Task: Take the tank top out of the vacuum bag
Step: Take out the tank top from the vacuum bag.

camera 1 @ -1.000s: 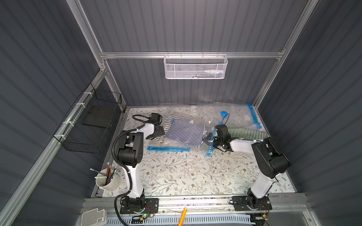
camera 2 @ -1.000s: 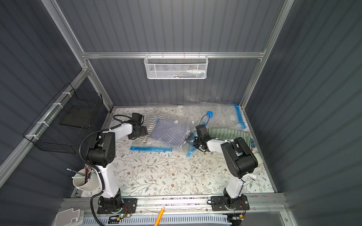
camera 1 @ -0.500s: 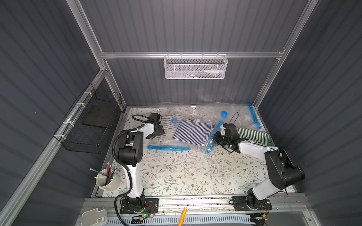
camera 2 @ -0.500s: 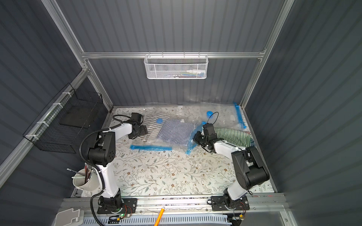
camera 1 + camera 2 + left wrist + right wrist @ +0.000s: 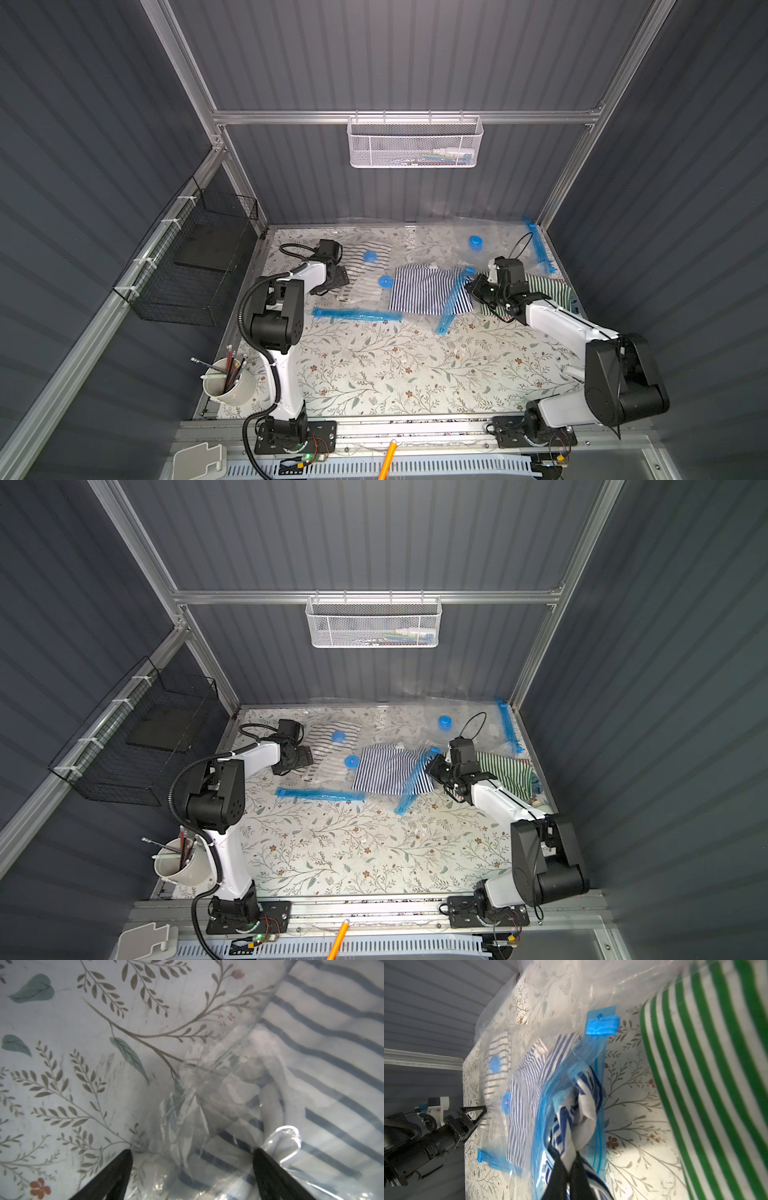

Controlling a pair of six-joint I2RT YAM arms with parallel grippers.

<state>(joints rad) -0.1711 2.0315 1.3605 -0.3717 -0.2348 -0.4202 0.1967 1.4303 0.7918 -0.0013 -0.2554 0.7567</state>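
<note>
The right gripper (image 5: 572, 1160) is clamped tight on a bunched fold of the tank top (image 5: 525, 1093). It pinches the blue-and-white fabric right at the blue zip mouth of the bag (image 5: 600, 1076). A short bit of fabric sits outside the mouth at the jaws, and the rest lies flat inside the clear plastic. In both top views the tank top (image 5: 424, 289) is mid-table toward the back, with the zip strip slanting across the end nearest the right gripper (image 5: 476, 286).

The left gripper (image 5: 192, 1153) stands wide open and grips nothing. Its black fingers (image 5: 116, 1174) sit either side of a crumpled corner of a second bag (image 5: 187, 1105). This bag holds a grey-striped cloth (image 5: 322, 1032) (broader stripes than the tank top's). In a top view the left gripper (image 5: 305, 756) is low at that bag's far-left edge, well apart from the right gripper.

A green-striped cloth (image 5: 544, 286) lies just behind the right wrist. The second bag's blue zip strip (image 5: 357, 314) lies flat on the floral table (image 5: 374, 374), just in front of the grey-striped cloth.
</note>
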